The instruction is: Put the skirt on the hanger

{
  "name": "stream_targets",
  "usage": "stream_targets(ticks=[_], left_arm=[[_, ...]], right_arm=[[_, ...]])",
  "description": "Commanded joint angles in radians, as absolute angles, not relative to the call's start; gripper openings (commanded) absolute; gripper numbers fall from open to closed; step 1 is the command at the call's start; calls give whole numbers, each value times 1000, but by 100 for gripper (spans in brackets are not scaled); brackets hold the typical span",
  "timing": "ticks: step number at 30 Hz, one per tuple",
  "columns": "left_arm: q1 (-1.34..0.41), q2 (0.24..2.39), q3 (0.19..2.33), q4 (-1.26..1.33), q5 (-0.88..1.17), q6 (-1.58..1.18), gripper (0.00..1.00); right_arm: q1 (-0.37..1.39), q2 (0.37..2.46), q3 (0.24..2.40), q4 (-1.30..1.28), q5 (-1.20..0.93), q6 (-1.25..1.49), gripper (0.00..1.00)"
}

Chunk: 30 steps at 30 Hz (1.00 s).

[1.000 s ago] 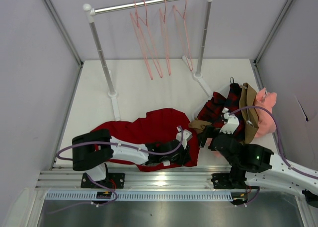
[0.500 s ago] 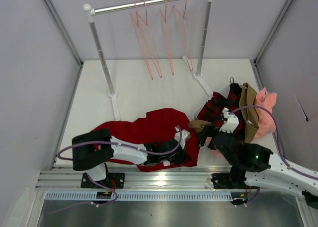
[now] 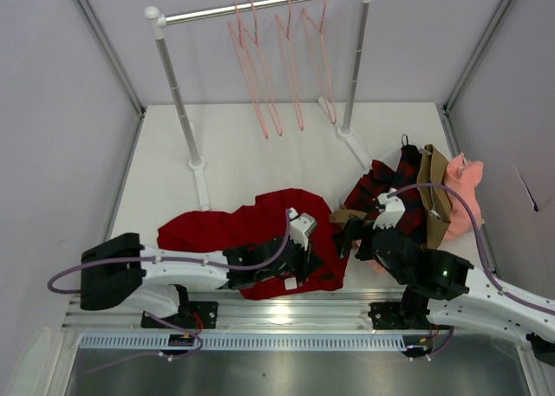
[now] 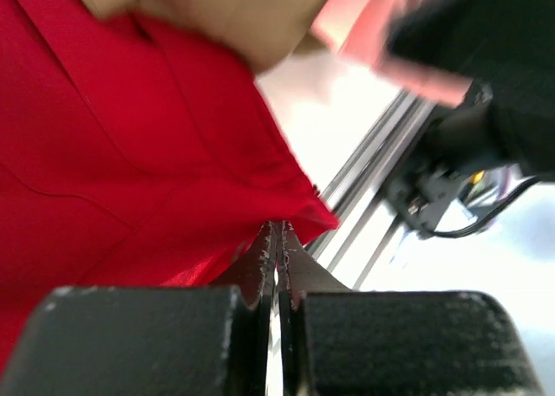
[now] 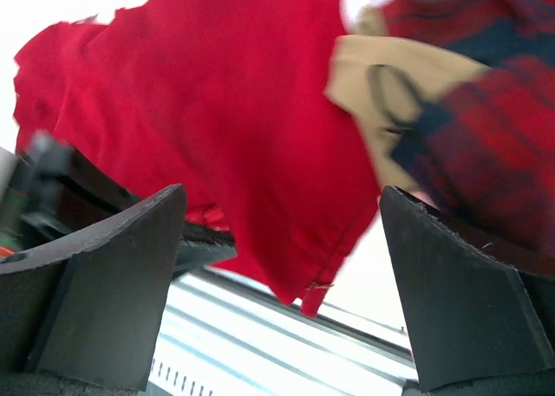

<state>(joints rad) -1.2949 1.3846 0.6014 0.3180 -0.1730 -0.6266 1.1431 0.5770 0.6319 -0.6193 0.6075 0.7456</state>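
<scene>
Pale walls close in your white table (image 3: 243,162), with a garment rack (image 3: 260,6) standing across the back. Your skirt (image 3: 234,227) lies flat near the front edge, its long axis running left to right. It is well apart from the four salmon-pink wire hangers (image 3: 282,67) on the rail behind it. To its right sits a heap with a red-and-black plaid garment (image 3: 386,188).

Your left gripper (image 4: 277,236) is the nearer one, at the skirt's near-right hem. Its jaws are pressed together, though you can't tell whether cloth is trapped between them. Your right gripper (image 5: 282,231) hangs just beside the skirt's right edge, spread wide and holding nothing.
</scene>
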Motion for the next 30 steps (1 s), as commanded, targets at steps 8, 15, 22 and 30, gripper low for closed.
stream_targets(ticks=[8, 15, 22, 30], left_arm=[[-1282, 1258, 597, 224, -293, -630, 0], [-1319, 1308, 564, 316, -105, -558, 3], [-1362, 1386, 594, 301, -66, -523, 24], [-1361, 1529, 684, 275, -72, -491, 43]], right_arm=[[1221, 621, 621, -387, 439, 446, 98], [1201, 601, 664, -626, 693, 639, 99], [1137, 500, 672, -764, 706, 791, 99], [1135, 476, 698, -831, 712, 828, 99]])
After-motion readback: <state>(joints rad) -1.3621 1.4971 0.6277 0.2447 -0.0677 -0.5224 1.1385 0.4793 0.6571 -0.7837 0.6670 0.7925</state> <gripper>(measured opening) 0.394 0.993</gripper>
